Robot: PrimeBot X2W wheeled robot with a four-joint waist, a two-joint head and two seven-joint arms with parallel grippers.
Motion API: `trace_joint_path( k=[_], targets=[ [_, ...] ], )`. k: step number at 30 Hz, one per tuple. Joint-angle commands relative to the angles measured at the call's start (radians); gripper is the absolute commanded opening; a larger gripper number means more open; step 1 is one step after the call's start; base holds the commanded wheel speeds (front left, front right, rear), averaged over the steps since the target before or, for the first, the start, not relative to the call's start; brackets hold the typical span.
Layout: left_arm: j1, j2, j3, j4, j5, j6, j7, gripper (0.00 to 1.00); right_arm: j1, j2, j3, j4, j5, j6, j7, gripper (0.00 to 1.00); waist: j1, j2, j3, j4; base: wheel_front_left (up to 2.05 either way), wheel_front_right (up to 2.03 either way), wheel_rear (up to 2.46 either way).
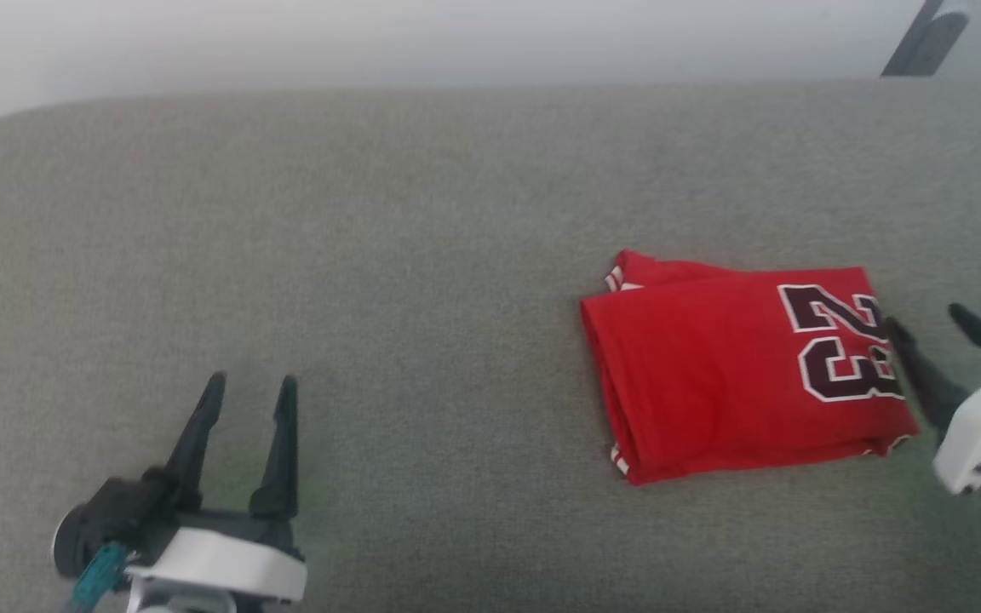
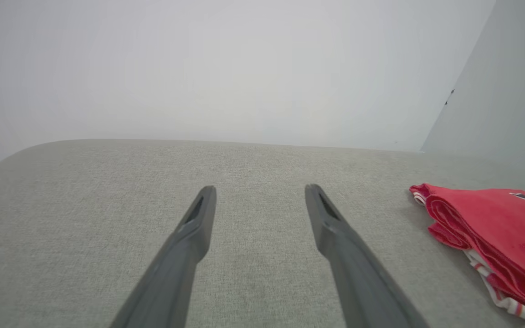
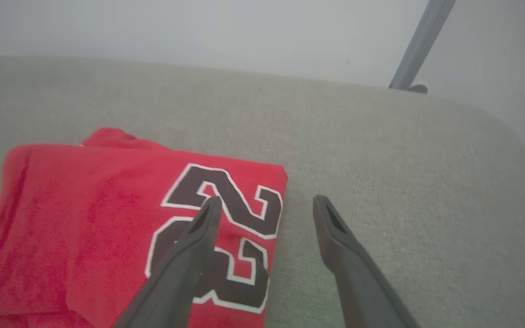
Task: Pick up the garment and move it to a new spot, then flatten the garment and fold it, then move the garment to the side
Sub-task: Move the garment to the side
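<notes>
The garment (image 1: 729, 375) is a red jersey folded into a rectangle, lying on the grey cushion (image 1: 422, 255) right of centre, with dark white-outlined numerals near its right end. My right gripper (image 1: 925, 319) is open at the jersey's right edge; in the right wrist view the garment (image 3: 107, 228) lies under one of its fingers (image 3: 198, 237) while the other finger is over bare cushion. My left gripper (image 1: 250, 385) stands open at the lower left, far from the jersey, nothing between its fingers. In the left wrist view the garment (image 2: 499, 237) shows at the right, its layered folds with white trim facing me.
The grey cushion's (image 2: 107, 191) far edge curves down at the back left, against a pale wall. A grey metal leg (image 1: 925, 38) stands beyond the cushion at the back right; the metal leg (image 3: 419, 41) also shows in the right wrist view.
</notes>
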Motion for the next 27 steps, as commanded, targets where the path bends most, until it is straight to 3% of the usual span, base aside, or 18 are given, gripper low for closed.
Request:
trace_joint_path(
  k=[1, 10, 17, 18, 19, 20, 27],
  targets=[
    [-0.032, 0.003, -0.015, 0.005, 0.009, -0.002, -0.005, 1.0, -0.039, -0.023, 0.005, 0.02, 0.013, 0.0, 0.072, 1.0, 0.0, -0.0001, 0.041, 0.024, 0.0, 0.0, 0.0],
    [-0.135, -0.007, -0.068, 0.015, 0.003, -0.002, -0.005, 1.0, -0.171, -0.071, 0.025, 0.088, 0.135, 0.0, 0.489, 1.0, 0.0, -0.0001, 0.137, 0.056, 0.0, 0.0, 0.0],
    [-0.186, 0.0, -0.086, 0.02, -0.001, -0.002, -0.005, 1.0, -0.176, -0.057, 0.042, 0.089, 0.195, 0.0, 0.658, 1.0, 0.0, -0.0001, 0.203, 0.065, 0.0, 0.0, 0.0],
    [-0.201, 0.005, -0.089, 0.024, 0.0, -0.002, -0.005, 1.0, -0.171, -0.047, 0.053, 0.078, 0.203, 0.0, 0.684, 0.57, 0.0, -0.0001, 0.222, 0.06, 0.0, 0.0, 0.0],
    [-0.209, 0.007, -0.091, 0.026, 0.001, -0.002, -0.005, 1.0, -0.173, -0.044, 0.056, 0.069, 0.204, 0.0, 0.683, 0.34, 0.0, -0.0001, 0.231, 0.056, 0.0, 0.0, 0.0],
    [-0.217, 0.01, -0.093, 0.027, 0.002, -0.002, -0.005, 1.0, -0.175, -0.035, 0.052, 0.066, 0.208, 0.0, 0.679, 0.0, 0.0, -0.0001, 0.239, 0.051, 0.0, 0.0, 0.0],
    [-0.281, 0.064, -0.155, -0.009, -0.025, -0.002, -0.005, 1.0, -0.204, -0.037, -0.042, 0.043, 0.194, -0.006, 0.586, 0.0, 0.0, -0.0001, 0.296, -0.025, 0.0, 0.0, 0.0]
  ],
)
